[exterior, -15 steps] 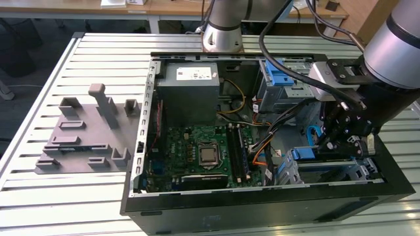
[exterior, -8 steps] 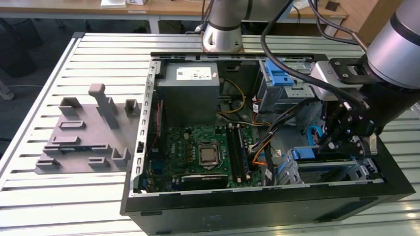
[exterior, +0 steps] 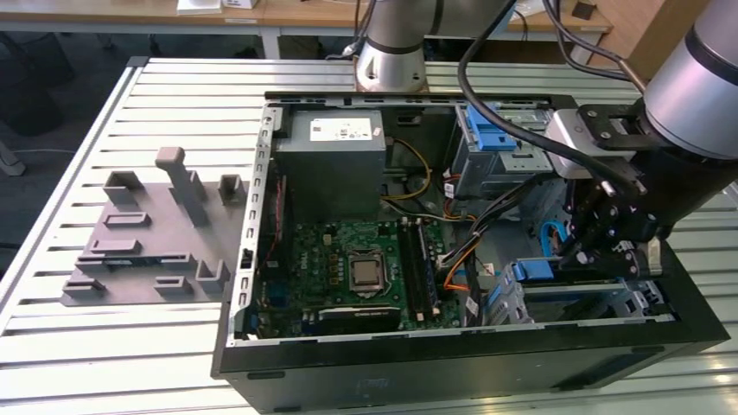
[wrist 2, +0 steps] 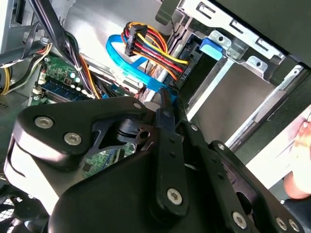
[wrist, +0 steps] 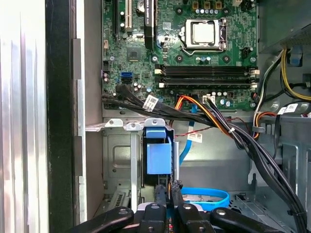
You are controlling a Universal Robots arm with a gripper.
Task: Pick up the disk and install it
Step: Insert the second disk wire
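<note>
My gripper point(exterior: 582, 258) hung inside the open computer case point(exterior: 461, 372), in the lower right of the exterior view. In both wrist views my two fingers point(wrist: 160, 194) were together, with almost no gap between the tips, and I could not tell if something thin was pinched there.

The disk point(exterior: 533, 270) stood on its edge in the grey metal cage point(exterior: 628, 303) at the lower right corner of the case. The blue end of its carrier point(wrist: 158, 155) faced me, and my fingertips were just beside it. I could not tell if they touched it.

A blue data cable point(wrist: 209, 196) curved close to my fingers, and a bundle of black, orange and yellow wires point(wrist: 214, 114) crossed between the cage and the green motherboard point(exterior: 358, 259). The grey power supply box point(exterior: 334, 143) sat in the upper middle of the exterior view. The case lay on a slatted metal table point(exterior: 173, 86).
</note>
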